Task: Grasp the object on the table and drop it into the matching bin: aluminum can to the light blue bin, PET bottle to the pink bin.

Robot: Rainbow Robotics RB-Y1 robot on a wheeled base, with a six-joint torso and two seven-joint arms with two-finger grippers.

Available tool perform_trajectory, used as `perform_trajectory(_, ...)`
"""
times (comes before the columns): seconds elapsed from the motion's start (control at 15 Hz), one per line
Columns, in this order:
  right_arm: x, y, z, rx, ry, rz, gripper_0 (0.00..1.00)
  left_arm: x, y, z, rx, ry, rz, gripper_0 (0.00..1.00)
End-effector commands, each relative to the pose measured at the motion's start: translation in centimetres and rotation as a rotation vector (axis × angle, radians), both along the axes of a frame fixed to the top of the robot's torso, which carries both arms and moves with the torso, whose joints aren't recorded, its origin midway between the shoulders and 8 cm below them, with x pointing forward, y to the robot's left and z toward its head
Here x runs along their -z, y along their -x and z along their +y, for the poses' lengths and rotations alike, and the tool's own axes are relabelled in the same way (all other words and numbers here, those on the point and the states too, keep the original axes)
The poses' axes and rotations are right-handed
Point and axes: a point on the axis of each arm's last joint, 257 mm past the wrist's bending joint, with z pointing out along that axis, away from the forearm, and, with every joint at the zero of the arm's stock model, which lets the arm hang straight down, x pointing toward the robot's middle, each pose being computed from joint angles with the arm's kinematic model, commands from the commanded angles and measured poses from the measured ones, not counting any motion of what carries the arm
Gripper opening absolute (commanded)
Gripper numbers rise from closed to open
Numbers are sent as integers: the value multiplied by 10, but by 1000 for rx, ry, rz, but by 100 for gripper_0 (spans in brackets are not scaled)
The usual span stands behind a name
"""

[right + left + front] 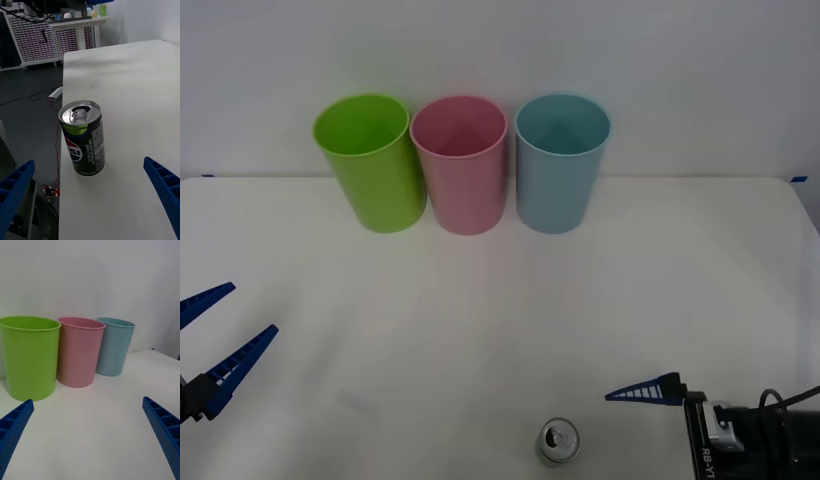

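— Where do we stand?
— Approach step. Our right gripper is spread wide and empty, facing the Pepsi can, which stands upright at the table's near edge, well apart from the light blue bin.
— Next?
— Straddle the can, then close. Our left gripper waits open and empty.

The aluminum can sits at the front view's bottom edge, seen from above so its body is hidden under the silver top, and in the right wrist view its label wraps out of sight, the small print too fine to read. The right gripper shows one blue finger in the front view, the other cut off by the frame. The left gripper is cropped at the left edge, and the table runs off the bottom.
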Motion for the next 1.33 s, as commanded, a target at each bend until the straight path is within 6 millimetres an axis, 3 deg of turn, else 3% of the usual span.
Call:
perform_trajectory(0.07,8,-5,15,-6,-5,-62,100,0,0,0,0,0,0,100)
perform_trajectory(0.8,31,-9,74,8,-8,-105,100,0,0,0,0,0,0,100)
perform_trajectory(1.33,37,-13,91,24,-4,-121,100,0,0,0,0,0,0,100)
